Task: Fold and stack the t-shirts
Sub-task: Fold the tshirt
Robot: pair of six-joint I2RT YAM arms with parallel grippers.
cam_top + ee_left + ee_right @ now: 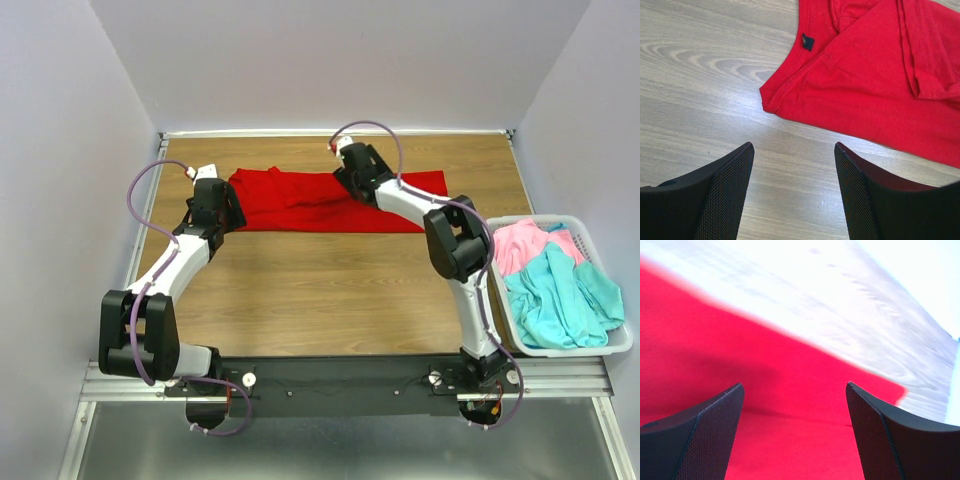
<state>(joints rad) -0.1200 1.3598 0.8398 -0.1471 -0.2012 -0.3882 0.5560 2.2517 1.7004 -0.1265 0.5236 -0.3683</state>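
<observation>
Red t-shirt (300,200) lies flat at the far side of the table (330,290). Left claw (792,147) is spread wide over bare wood just beside its edge, holding nothing. Right claw (792,385) is spread wide above the red cloth, also empty.

Place: robot lab test cell
Walls: plain white panels (330,60) boxing the table (320,290)
Rig: left arm (170,268), right arm (472,295) bolted to metal rail (570,376)
</observation>
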